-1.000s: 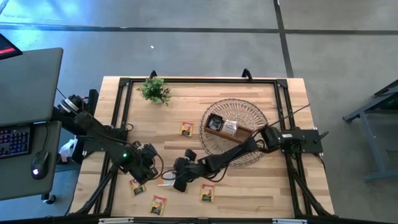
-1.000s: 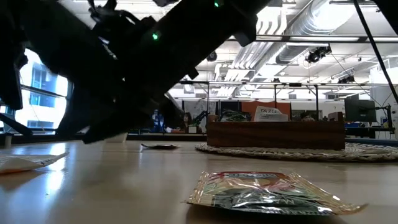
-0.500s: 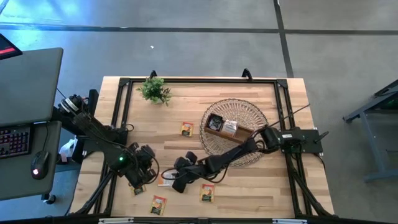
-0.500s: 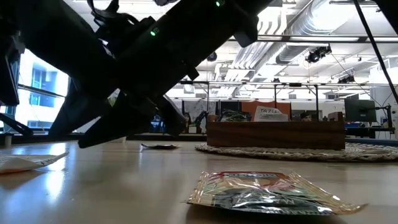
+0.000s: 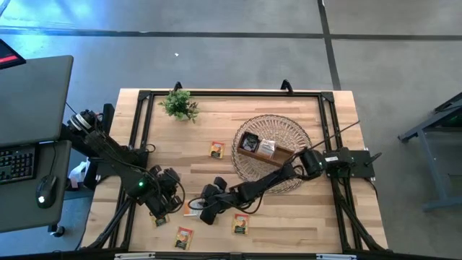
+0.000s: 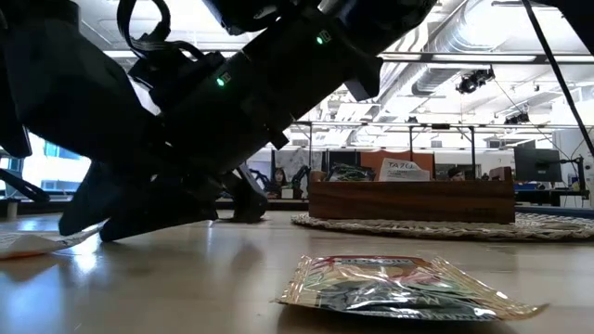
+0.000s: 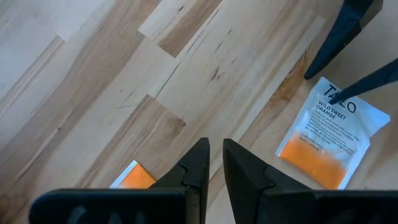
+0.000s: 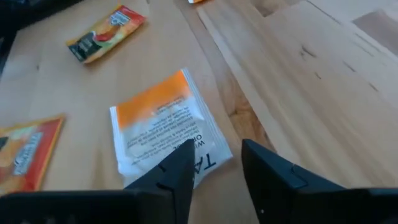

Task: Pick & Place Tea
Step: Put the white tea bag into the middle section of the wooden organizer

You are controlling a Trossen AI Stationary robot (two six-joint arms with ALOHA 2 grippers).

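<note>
A white tea packet with an orange end (image 5: 190,208) lies flat on the table between my two grippers. It also shows in the left wrist view (image 7: 323,134) and the right wrist view (image 8: 161,121). My right gripper (image 5: 204,211) (image 8: 214,149) is open, low at the packet's white end. My left gripper (image 5: 160,206) (image 7: 216,146) is shut to a narrow slit and empty, over the corner of an orange packet (image 7: 132,177). More packets lie near the front edge (image 5: 240,224) (image 5: 183,237) and mid-table (image 5: 216,149). My right gripper comes down slanting from the table's right side. One fingertip (image 7: 339,96) stands on the packet's white end (image 7: 336,111). The other fingertip (image 7: 311,71) stands on the bare wood beside the packet. The packet lies flat on the table.
A round wicker basket (image 5: 289,130) at the back right holds a brown wooden tray (image 5: 278,154) with packets. A small green plant (image 5: 179,105) stands at the far left corner. Another packet lies in front of the low camera (image 6: 399,283).
My left gripper has hardly moved. My right gripper has gone down to the table and a little left, onto the white packet. The packet has stayed where it was.
</note>
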